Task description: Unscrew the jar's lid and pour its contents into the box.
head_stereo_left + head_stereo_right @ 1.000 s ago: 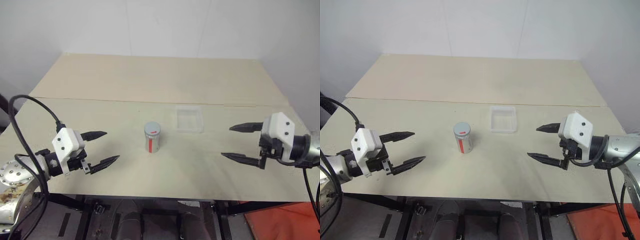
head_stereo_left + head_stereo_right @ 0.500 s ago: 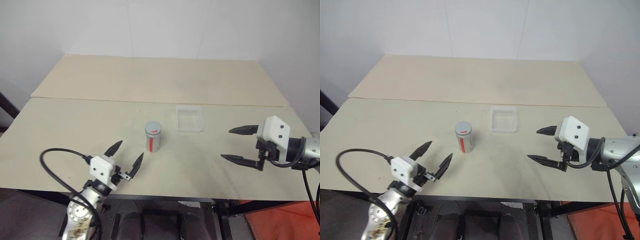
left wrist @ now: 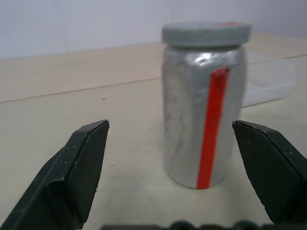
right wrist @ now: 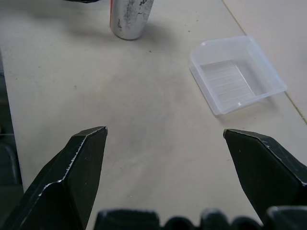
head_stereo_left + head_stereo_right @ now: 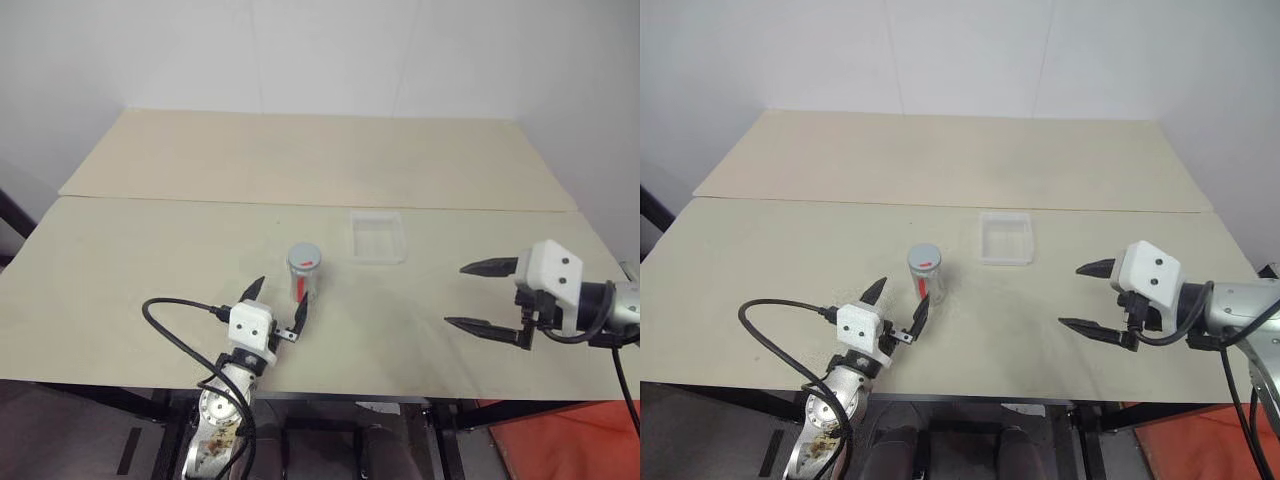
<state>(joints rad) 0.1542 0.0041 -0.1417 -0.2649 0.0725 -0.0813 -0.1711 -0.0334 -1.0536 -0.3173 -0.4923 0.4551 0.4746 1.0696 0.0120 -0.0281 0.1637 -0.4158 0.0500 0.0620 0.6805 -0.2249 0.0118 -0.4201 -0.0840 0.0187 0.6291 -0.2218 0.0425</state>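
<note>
Left gripper lined up on the jar, lid on, box waiting empty.

We see the jar (image 5: 304,273) standing upright near the middle of the desk (image 5: 120,260), grey lid (image 5: 304,256) screwed on, so nothing is poured yet. The left gripper (image 5: 274,305) comes at it level from the near edge, jaws apart and straddling the jar's line without touching it; we judge this pose suits clamping the body so it cannot spin. The right gripper (image 5: 486,297) hangs toward the right edge, jaws apart and empty, free to take the lid. The box (image 5: 379,238) lies just beyond the jar toward the far right, close enough for a short pour.
</note>
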